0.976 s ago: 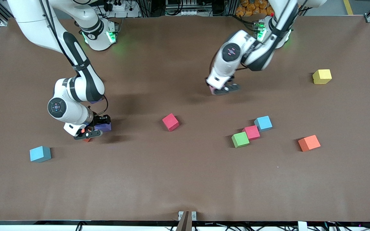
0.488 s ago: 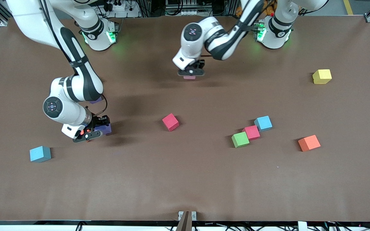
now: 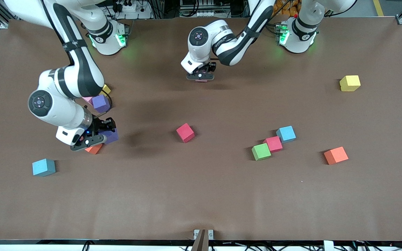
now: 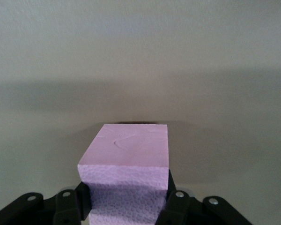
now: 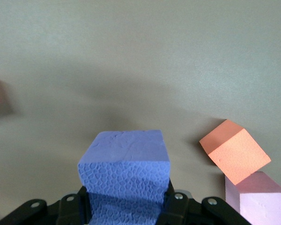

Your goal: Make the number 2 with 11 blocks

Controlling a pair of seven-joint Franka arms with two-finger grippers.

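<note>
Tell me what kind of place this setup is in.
Probably a robotics lab: a brown-covered table in a metal frame, two arms mounted at its edge, loose foam blocks such as the green block, and cables and power strips at the table's edge by the bases.

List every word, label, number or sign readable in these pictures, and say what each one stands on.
None can be read.
The blocks carry no print: the pink block in the left end effector and the purple block in the right end effector show only foam texture.
Round marks on the arm joints, such as the one on the right arm, are too small to read.
</note>
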